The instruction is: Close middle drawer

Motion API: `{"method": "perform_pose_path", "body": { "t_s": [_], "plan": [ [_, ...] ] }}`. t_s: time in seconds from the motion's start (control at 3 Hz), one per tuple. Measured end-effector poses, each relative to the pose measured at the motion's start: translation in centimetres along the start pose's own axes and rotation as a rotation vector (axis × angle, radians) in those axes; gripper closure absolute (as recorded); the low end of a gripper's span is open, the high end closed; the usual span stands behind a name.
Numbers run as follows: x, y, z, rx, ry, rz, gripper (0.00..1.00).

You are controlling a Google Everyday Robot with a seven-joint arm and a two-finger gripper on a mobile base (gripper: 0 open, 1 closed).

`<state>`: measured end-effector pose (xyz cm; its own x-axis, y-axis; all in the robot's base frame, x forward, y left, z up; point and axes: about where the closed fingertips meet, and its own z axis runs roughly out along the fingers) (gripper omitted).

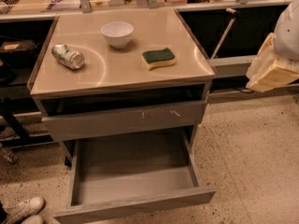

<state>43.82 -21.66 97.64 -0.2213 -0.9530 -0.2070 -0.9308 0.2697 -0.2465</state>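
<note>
The middle drawer gaped wide, its closing all left to do; the gripper hung well apart, its state untellable.

Matt grey middle drawer, glossy tabletop, shiny metal can, matt cream gripper at right edge
</note>
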Motion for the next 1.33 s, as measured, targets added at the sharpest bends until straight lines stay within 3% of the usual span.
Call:
{"method": "perform_pose_path", "body": {
  "t_s": [0.33, 0.67, 1.0, 1.33],
  "plan": [
    [0.0, 0.0, 0.0, 0.0, 0.0, 0.0, 0.89],
    [0.9, 1.3, 1.1, -0.026, 0.019, 0.023, 1.0],
    [2.8, 5.2, 3.6, -0.084, 0.064, 0.042, 1.0],
    [5.4, 10.3, 8.7, -0.211, 0.11, 0.065, 1.0]
  ]
}}
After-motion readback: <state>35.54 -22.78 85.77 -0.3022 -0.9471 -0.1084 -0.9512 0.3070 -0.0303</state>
